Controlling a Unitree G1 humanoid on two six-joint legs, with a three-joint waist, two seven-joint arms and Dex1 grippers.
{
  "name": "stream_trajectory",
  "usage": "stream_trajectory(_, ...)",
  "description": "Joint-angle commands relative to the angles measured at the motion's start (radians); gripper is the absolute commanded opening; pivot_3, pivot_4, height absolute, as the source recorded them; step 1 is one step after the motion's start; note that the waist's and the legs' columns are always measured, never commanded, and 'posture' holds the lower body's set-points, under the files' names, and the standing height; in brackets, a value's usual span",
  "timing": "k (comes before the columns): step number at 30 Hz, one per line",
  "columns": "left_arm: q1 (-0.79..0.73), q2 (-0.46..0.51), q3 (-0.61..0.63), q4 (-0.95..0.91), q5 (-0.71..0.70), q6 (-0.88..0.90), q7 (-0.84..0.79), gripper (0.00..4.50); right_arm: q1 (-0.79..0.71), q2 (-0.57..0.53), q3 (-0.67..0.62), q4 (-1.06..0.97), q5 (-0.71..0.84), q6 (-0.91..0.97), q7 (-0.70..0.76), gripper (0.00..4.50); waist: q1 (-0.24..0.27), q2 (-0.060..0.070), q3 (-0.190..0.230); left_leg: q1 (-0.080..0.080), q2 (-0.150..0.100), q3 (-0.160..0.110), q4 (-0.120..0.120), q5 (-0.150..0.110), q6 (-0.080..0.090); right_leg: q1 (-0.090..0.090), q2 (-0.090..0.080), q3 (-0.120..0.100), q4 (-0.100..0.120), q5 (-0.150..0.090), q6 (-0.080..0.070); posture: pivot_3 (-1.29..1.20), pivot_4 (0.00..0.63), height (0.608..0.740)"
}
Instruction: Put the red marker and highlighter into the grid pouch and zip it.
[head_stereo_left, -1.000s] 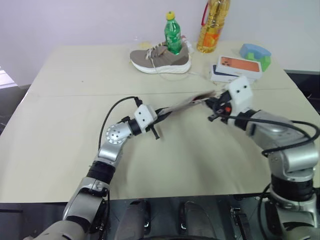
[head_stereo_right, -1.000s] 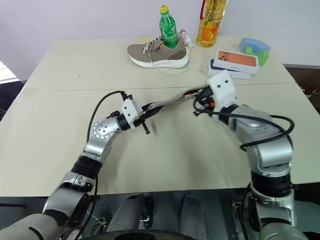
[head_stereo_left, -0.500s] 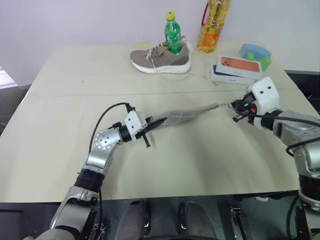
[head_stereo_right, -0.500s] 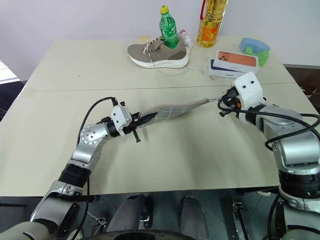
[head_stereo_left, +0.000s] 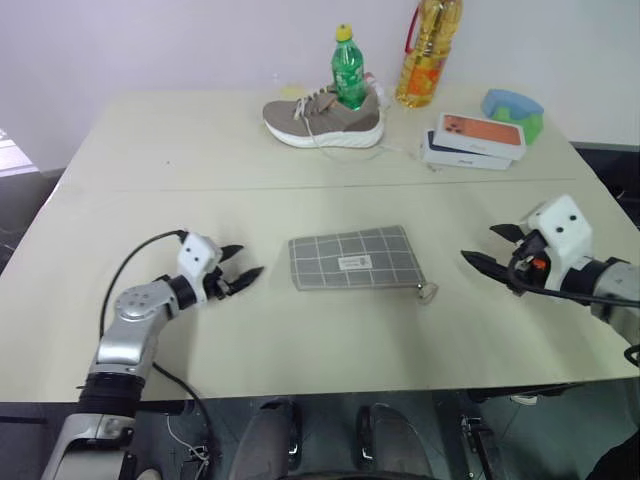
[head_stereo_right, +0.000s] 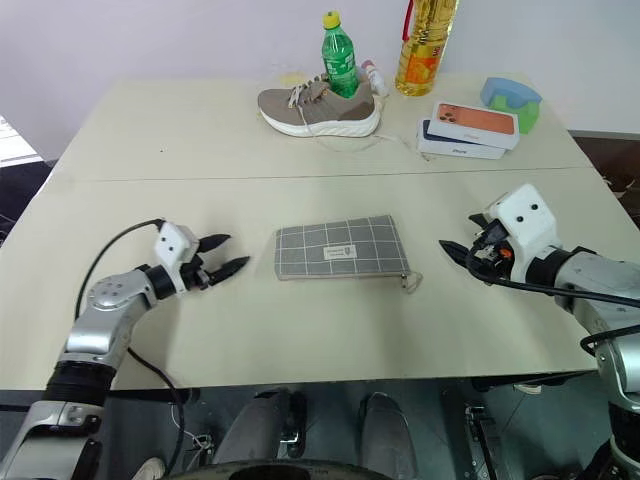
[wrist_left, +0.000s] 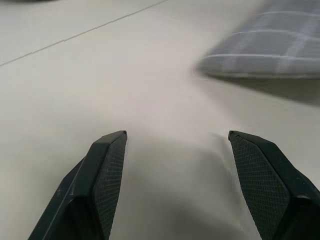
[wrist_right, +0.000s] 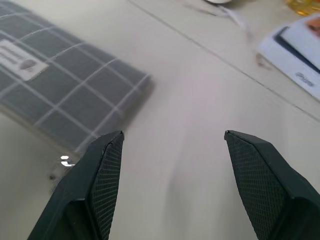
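The grid pouch (head_stereo_left: 352, 258), grey with white lines and a small white label, lies flat on the middle of the table, and its zipper's loop pull (head_stereo_left: 428, 292) sticks out at its near right corner. My left gripper (head_stereo_left: 248, 260) hovers open just left of the pouch, pointing at it, with nothing between its fingers (wrist_left: 107, 170). My right gripper (head_stereo_left: 480, 244) is open and empty a little to the right of the pouch (wrist_right: 55, 85). The red marker and the highlighter are hidden.
At the back of the table stand a grey shoe (head_stereo_left: 322, 118), a green bottle (head_stereo_left: 347, 70), a yellow oil bottle (head_stereo_left: 430, 50), stacked phone boxes (head_stereo_left: 470, 140) and a blue-green object (head_stereo_left: 512, 108). A seam crosses the table (head_stereo_left: 150, 185) behind the pouch.
Both grippers held the pouch stretched in the air between them. They have opened and drawn apart, left and right, and the pouch now lies flat on the table.
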Motion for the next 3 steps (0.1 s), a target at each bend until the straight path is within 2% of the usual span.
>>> stream_trajectory(1, 0.006, 0.013, 0.074, -0.011, -0.019, 0.042, 0.061, 3.4, 0.015, 0.033, -0.081, 0.039, 0.004, -0.066, -0.02, 3.31, -0.001, 0.0, 0.0, 0.0, 0.0, 0.0, 0.0, 0.0, 0.0, 0.0, 0.0, 0.0, 0.0, 0.0, 0.0, 0.0, 0.15, 0.74)
stream_trajectory(3, 0.018, 0.013, 0.082, -0.021, -0.022, 0.058, 0.056, 3.4, 0.033, 0.051, -0.095, 0.047, 0.018, -0.076, -0.015, 3.31, -0.002, 0.0, 0.0, 0.0, 0.0, 0.0, 0.0, 0.0, 0.0, 0.0, 0.0, 0.0, 0.0, 0.0, 0.0, 0.0, 0.15, 0.74)
